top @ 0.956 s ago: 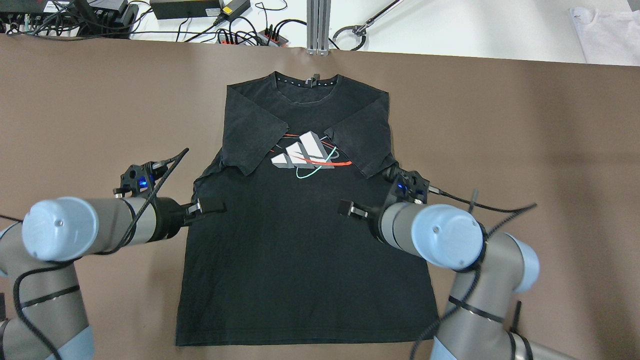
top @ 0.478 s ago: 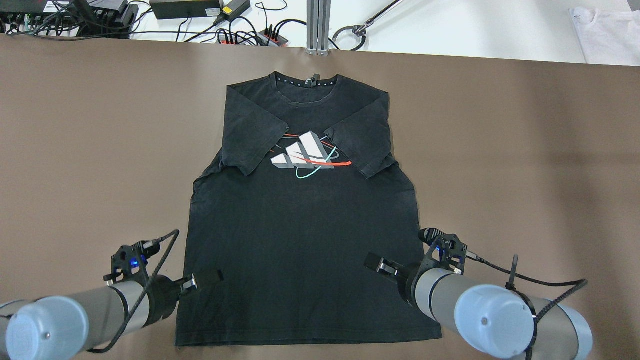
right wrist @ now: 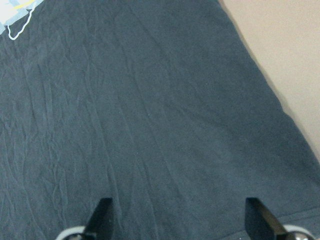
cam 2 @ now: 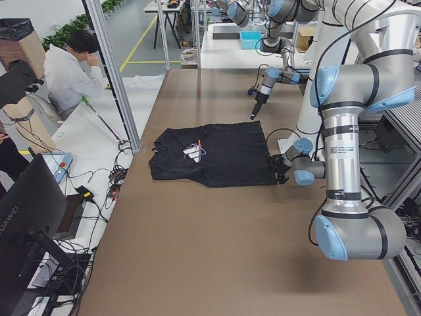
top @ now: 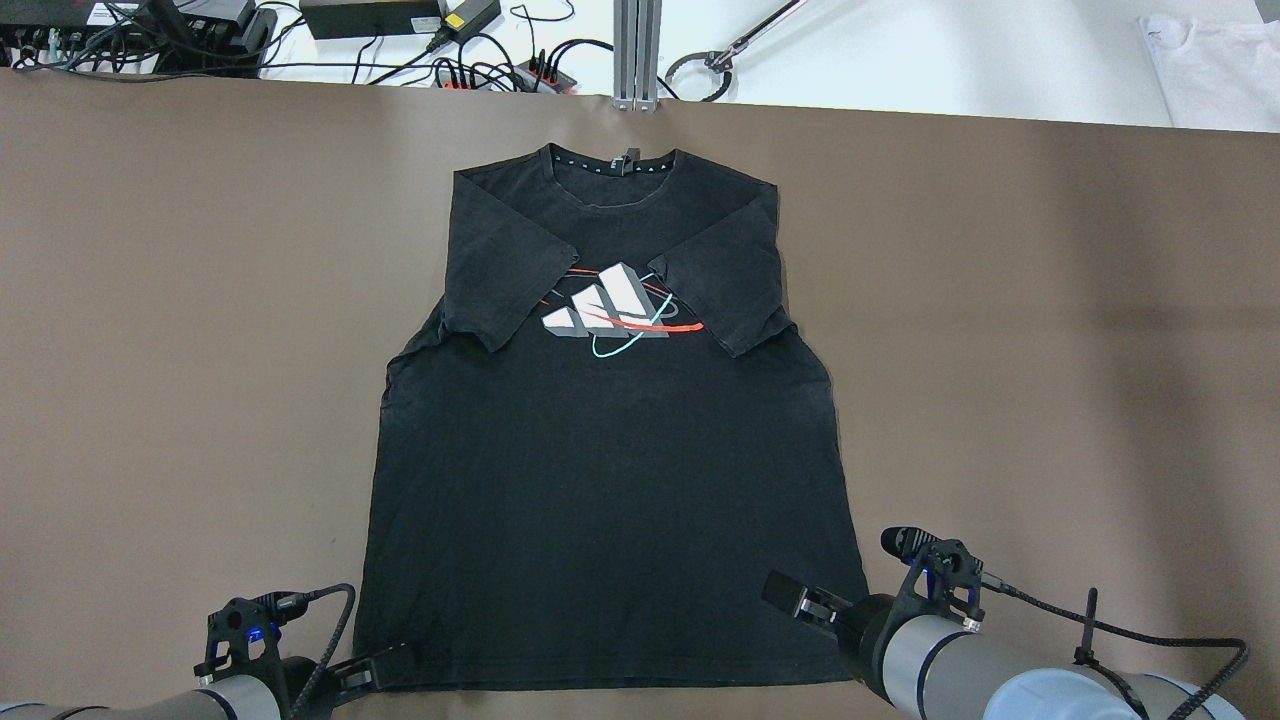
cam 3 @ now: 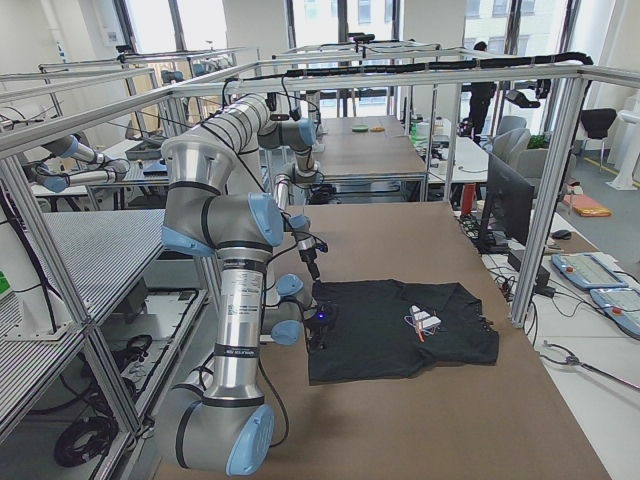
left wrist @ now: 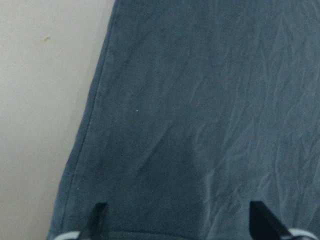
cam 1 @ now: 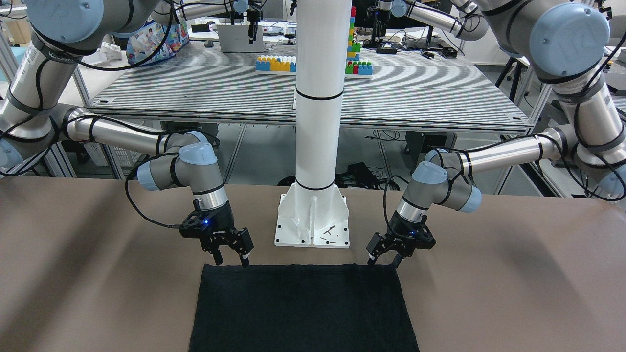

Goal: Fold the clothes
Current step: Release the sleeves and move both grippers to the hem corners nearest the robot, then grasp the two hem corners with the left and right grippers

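Shirt (top: pixel 610 480) position: the black garment lies flat, front side up, in the middle of the brown table (top: pixel 1050 350). Its collar (top: pixel 612 165) points away from the robot. Its bottom hem (top: pixel 600 688) lies nearest the robot, just in front of the white base plate (cam 1: pixel 313 225). Both short sleeves (top: pixel 500 280) are turned inward over the chest, and each covers one end of the printed logo (top: pixel 610 305).

Left gripper (cam 1: pixel 381 261): fingers spread, nothing pinched. It is low at the hem corner on the robot's left, fingertips pointing down at the hem edge. The left wrist view shows both fingertips wide apart, with the shirt's side edge and bare table beyond them.

Right gripper (cam 1: pixel 231 259): fingers spread, nothing pinched. It is well above the opposite hem corner. The right wrist view shows cloth across the whole span between the fingertips.

The right fingertips do not touch the cloth.
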`<state>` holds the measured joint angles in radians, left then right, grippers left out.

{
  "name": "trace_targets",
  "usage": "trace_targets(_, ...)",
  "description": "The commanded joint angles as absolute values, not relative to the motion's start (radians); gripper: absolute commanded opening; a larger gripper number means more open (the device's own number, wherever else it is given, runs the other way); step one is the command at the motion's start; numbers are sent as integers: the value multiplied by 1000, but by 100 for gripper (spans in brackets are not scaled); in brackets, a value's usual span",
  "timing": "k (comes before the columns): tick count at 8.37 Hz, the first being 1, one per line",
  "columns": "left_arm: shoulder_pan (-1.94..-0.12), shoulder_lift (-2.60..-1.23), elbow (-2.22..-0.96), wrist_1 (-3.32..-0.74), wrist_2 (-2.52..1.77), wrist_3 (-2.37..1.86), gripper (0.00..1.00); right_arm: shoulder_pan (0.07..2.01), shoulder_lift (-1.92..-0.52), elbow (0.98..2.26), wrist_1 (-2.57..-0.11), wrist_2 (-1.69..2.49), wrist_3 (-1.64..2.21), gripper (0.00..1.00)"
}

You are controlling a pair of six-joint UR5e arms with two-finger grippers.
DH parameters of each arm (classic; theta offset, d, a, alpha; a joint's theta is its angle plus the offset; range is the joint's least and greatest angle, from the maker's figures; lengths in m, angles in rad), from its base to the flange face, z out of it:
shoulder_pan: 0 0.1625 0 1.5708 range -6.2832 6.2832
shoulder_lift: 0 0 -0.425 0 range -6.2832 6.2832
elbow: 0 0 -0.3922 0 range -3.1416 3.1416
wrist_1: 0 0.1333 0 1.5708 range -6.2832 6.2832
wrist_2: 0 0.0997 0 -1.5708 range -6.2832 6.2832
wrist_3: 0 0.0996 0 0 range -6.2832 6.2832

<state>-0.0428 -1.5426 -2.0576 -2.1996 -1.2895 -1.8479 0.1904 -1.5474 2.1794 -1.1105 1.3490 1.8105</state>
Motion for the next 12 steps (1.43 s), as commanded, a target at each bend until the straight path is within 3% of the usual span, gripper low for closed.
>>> trace_targets(1, 8, -1519, -2049, -2200, -1255, -1859, 100, 184, -1555, 2180, -1100, 1336, 1812, 94)
trace_targets(2, 9, -1520, -2036, -2200, -1243, -1864, 95, 184, -1557, 2178, -1100, 1336, 1812, 94)
trace_targets(4, 9, -1522, -2034, -2200, -1236, -1862, 48, 181, -1557, 2178, -1098, 1336, 1810, 94)
trace_targets(5, 9, -1522, -2034, -2200, -1236, -1862, 44, 181, -1557, 2178, -1098, 1336, 1810, 94)
trace_targets(6, 9, -1522, -2036, -2200, -1236, -1862, 34, 183, -1559, 2178, -1098, 1336, 1810, 94)
trace_targets(7, 8, -1520, -2036, -2200, -1236, -1862, 30, 181, -1557, 2178, -1100, 1336, 1810, 94)
trace_targets(12, 8, -1485, -2052, -2200, -1235, -1861, 31, 183, -1559, 2178, -1098, 1336, 1809, 94)
